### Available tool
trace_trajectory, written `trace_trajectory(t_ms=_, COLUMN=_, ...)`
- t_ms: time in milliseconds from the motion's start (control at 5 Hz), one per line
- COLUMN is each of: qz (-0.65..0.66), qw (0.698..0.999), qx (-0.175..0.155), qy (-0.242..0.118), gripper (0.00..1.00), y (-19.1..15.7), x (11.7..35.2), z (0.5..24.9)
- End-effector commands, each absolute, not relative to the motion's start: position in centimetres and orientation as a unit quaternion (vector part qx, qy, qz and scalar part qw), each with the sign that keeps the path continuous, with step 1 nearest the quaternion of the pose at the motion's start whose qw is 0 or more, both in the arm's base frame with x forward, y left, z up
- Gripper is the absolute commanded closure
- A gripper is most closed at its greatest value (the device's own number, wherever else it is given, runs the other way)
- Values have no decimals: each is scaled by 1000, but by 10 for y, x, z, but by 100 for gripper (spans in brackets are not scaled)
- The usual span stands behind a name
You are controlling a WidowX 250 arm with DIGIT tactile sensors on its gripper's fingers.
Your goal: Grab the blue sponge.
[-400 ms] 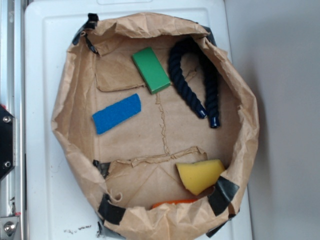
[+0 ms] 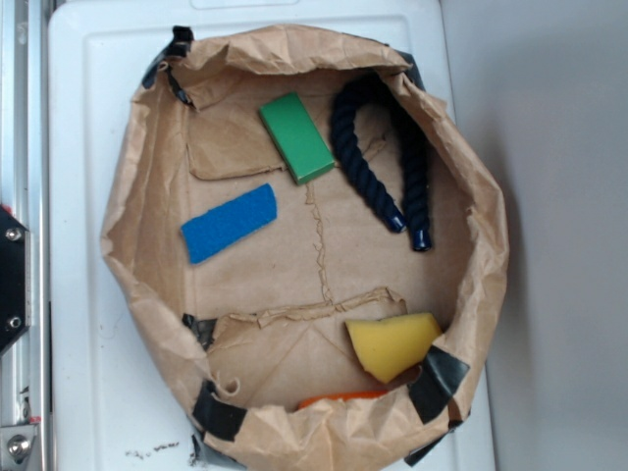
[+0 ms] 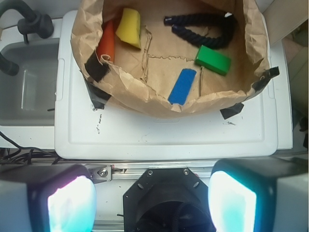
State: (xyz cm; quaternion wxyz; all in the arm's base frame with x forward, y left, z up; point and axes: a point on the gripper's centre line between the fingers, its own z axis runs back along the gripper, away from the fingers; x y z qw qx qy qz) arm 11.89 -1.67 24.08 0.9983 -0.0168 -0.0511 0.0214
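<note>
While the arm is far back from the work, nothing has been touched — the reach has not begun

Step in hand: approach; the grab is not yet started
Gripper (image 3: 152, 195): seen only in the wrist view, its two pads wide apart with nothing between them, well short of the paper tray (image 2: 118, 216)
Blue sponge (image 2: 229, 223): lies flat on the tray floor, left of centre in the exterior view, slightly askew, apart from its neighbours
Neighbours: green block (image 2: 296, 137) near it above; dark rope (image 2: 383, 157) beyond that; yellow wedge sponge (image 2: 392, 343) and orange piece (image 2: 339, 398) toward the bottom of that view
Next move calls for: travel over the crumpled wall, then a descent with fingers straddling the strip's narrow width — it is thin, so they must reach almost to the floor
</note>
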Motion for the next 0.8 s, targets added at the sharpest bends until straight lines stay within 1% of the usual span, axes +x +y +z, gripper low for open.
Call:
trace_trajectory(t_ms=0, qz=38, qw=998, qx=-16, qy=-56, gripper=0, y=-11, x=161, z=242)
trace_trajectory(t_ms=200, qz=59, qw=996, qx=-15, qy=-59, gripper=0, y=-1, x=195, z=227)
trace_trajectory(t_ms=400, qz=80, qw=995, qx=-29, qy=-58, gripper=0, y=7, x=219, z=209)
trace_trajectory(t_ms=600, qz=80, qw=995, qx=-29, qy=-58, gripper=0, y=7, x=219, z=209)
